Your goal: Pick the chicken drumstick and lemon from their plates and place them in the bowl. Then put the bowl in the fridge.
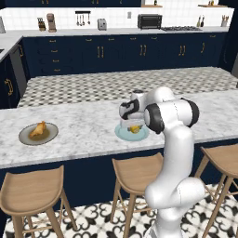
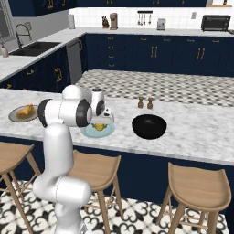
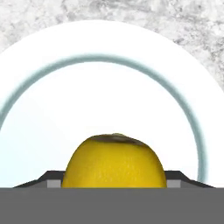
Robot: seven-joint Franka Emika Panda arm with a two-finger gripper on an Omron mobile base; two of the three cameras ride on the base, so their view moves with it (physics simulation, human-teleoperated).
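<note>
Gripper [image 3: 113, 181] fingers flank the dimpled round lemon [image 3: 114, 162] on the glossy pale-blue plate [image 3: 52, 100]; grip unclear.

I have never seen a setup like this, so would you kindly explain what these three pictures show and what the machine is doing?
This is a rendered kitchen with a white robot arm on a driving base. Two pictures come from cameras on the base, behind the arm to its left and right; the third looks along the gripper from the hand. On the marble counter sit a grey plate holding the chicken drumstick, a light blue plate with the lemon, and a black bowl, which has nothing in it. The hand hangs low over the lemon, which sits between the fingertips; whether it is gripped I cannot tell.
</note>
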